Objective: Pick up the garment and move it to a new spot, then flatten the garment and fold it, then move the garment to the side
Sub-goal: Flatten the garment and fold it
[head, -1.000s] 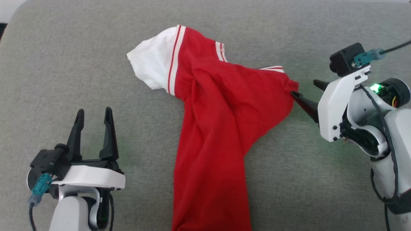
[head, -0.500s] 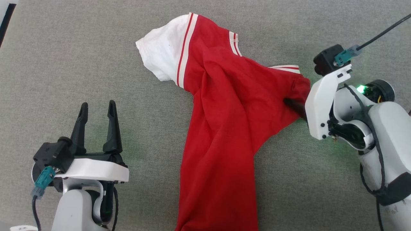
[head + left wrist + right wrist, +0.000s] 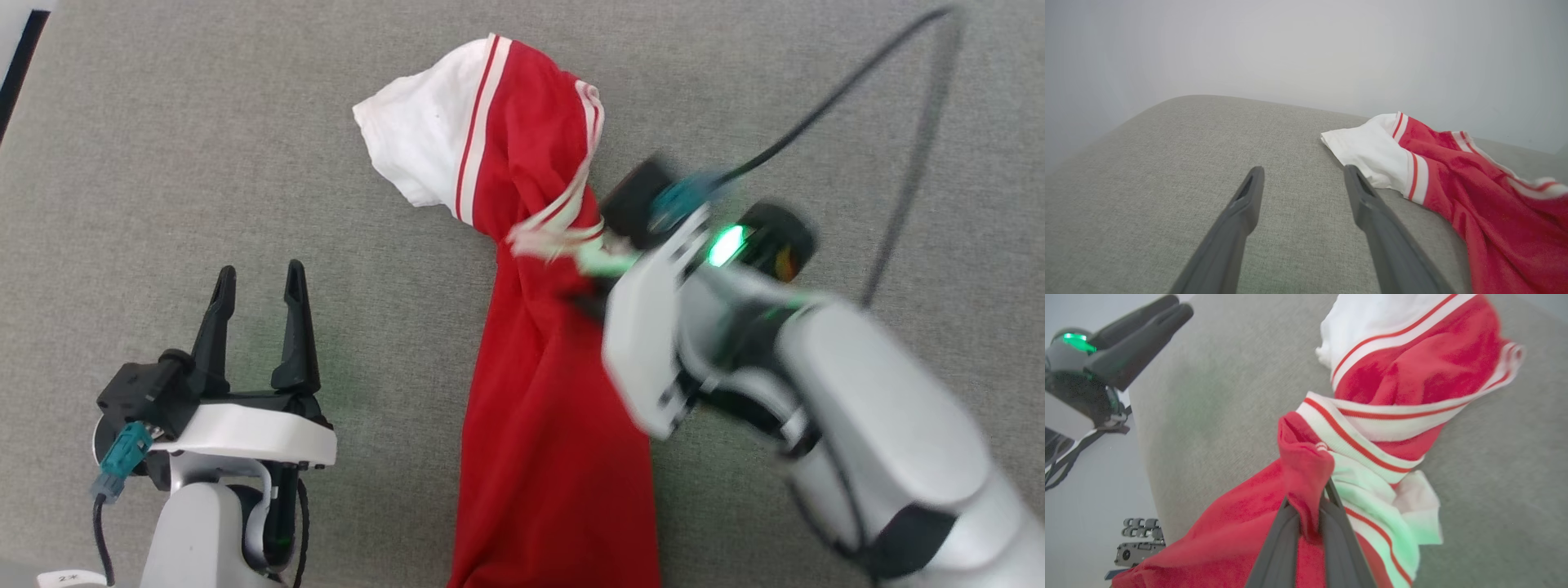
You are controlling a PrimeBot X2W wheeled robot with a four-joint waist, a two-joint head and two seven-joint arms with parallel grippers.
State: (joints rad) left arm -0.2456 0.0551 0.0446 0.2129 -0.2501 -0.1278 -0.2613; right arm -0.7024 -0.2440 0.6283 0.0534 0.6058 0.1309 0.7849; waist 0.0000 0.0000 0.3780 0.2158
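Garment (image 3: pixel 555 457): a bright red, thin-fabric sports jersey with white sleeve panels and red-and-white striped trim. You will find it bunched and twisted, not flat.
Garment, place: mid-way across the grey woven-cloth desk (image 3: pixel 163 122), running from the far part of the desk down to the near edge of the head view.
White sleeve panel (image 3: pixel 416 155): at the far end of the garment, lying on the desk and turned toward the robot's left.
Striped trim (image 3: pixel 1372 428): a band folded across the red cloth, just beyond the right pincer's tips.
Right pincer (image 3: pixel 1308 506): clamped tight on a raised fold of red cloth near the garment's middle. You see the fold standing up between its two dark fingers. In the head view this arm is blurred.
Left pincer (image 3: pixel 260 273): fingers spread wide with nothing between them, over bare desk to the left of the garment and apart from it.
Green light (image 3: pixel 725 243): lit on the right wrist. You can see a green tint on the white cloth beside it.
Black cable (image 3: pixel 816 114): arcs up from the right wrist over the desk.
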